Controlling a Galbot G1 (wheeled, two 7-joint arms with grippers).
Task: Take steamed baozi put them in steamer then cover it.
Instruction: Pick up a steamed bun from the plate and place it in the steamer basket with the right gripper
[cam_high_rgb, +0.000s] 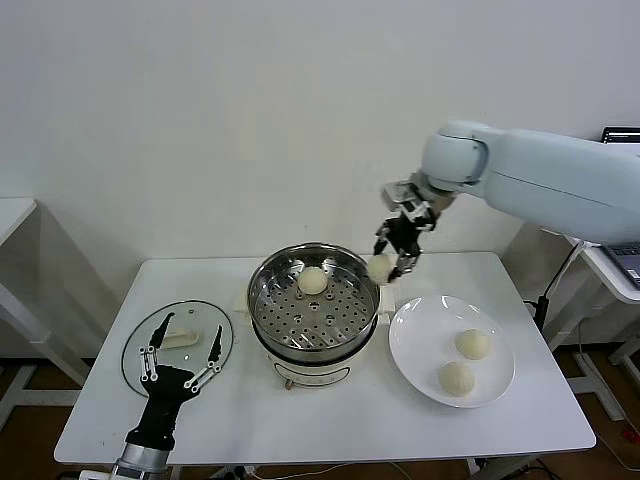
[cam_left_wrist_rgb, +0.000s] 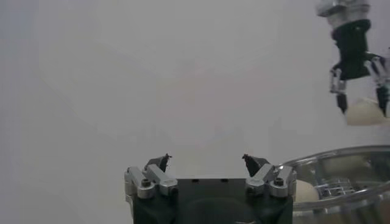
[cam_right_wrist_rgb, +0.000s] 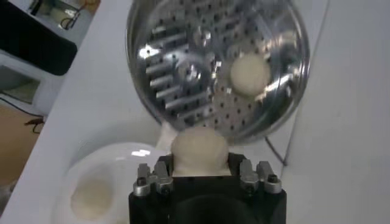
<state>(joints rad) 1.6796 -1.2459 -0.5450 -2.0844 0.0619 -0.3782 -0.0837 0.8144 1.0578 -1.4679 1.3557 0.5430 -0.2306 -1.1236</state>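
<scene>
The right gripper (cam_high_rgb: 396, 257) is pinching a soft, light bun (cam_high_rgb: 381, 268) by its sides beside the steamer (cam_high_rgb: 313, 300) rim; the left gripper (cam_high_rgb: 181, 353), jaws spread, is idling over the lid (cam_high_rgb: 178, 346).

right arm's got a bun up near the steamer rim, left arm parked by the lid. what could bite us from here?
1. The right gripper holds a baozi over the steamer rim, not the tray; releasing here may bounce it onto the table.
2. One bun already sits on the tray's far side; dropping there could stack or squash them.
3. The open left gripper hovers over the glass lid, away from the right arm's path; an early lid lift could still cross it.
</scene>
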